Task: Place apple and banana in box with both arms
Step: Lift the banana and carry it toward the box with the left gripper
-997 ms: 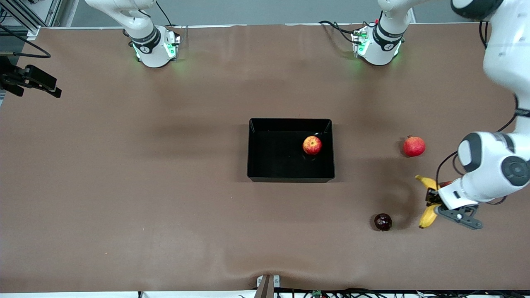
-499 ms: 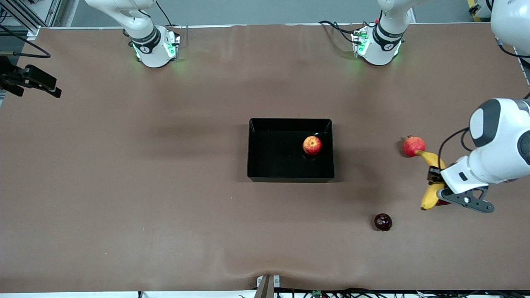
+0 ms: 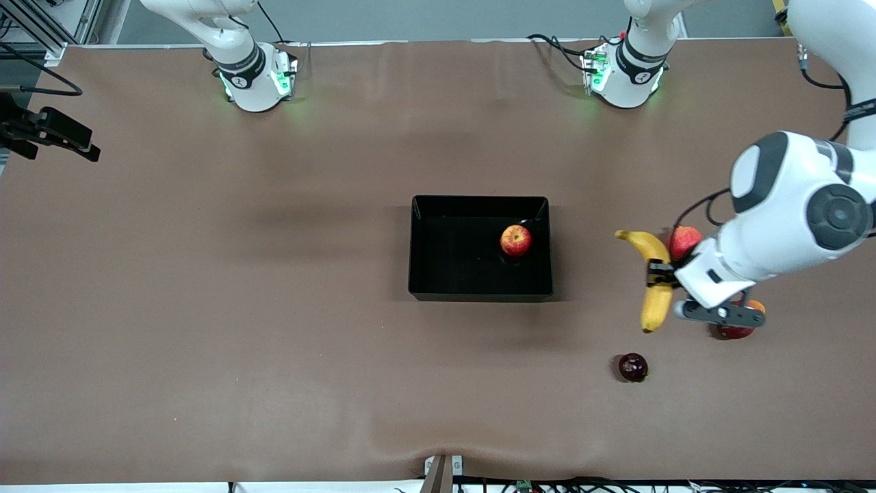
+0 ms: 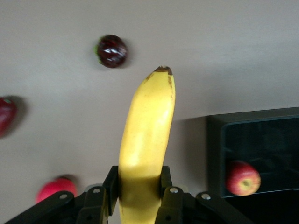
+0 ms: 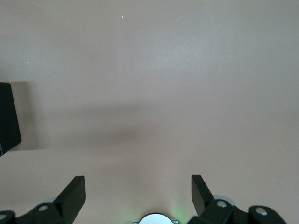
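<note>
Yellow banana (image 3: 653, 281) hung in the air, clamped at its middle by the left gripper (image 3: 662, 275) above bare table between the box (image 3: 480, 295) and the crowned red fruit (image 3: 684, 240). Inside the box sat the apple (image 3: 516, 240), near the wall at the left arm's end. Right gripper (image 5: 138, 191) waited with its fingers spread wide over bare table, holding nothing.

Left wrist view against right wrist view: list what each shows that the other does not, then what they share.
Only the left wrist view: the left gripper shut on the banana, the apple inside the box, a dark purple fruit and two red fruits on the table.
Only the right wrist view: the right gripper, fingers open and holding nothing, over bare table.
Both: the brown table and part of the box.
</note>
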`<state>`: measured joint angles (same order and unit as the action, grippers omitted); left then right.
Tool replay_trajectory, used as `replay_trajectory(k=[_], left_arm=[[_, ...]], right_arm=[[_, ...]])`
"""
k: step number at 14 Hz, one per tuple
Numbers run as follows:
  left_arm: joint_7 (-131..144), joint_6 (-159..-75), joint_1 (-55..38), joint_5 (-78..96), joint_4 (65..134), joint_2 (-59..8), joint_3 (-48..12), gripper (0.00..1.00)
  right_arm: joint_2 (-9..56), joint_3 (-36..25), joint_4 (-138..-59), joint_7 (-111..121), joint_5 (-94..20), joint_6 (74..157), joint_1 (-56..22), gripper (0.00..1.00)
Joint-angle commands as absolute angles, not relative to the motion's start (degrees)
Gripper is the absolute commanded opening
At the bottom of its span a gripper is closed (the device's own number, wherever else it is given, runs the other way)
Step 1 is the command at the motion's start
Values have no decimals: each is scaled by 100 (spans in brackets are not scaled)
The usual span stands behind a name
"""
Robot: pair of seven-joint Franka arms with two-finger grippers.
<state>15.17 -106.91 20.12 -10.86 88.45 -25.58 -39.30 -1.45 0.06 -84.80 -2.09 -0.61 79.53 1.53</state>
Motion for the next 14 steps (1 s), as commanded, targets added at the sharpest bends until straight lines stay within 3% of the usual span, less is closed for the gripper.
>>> replay_trajectory(k=[1,4,14], left_arm=[[2553,-10600,2048,-976,8982,-2434,-4288,0],[3434,-10600,1821,-976,9009,-2505,-4544,0],[4911,-10897,687,-1090,9017,-3014,-4526,0]], right_arm=[[-202,53,-8429,-299,0,7936,220,100],[-193,53,-8429,-299,0,7936,220,100],[-167,62,-8429,-290,-9,7945,211,100]])
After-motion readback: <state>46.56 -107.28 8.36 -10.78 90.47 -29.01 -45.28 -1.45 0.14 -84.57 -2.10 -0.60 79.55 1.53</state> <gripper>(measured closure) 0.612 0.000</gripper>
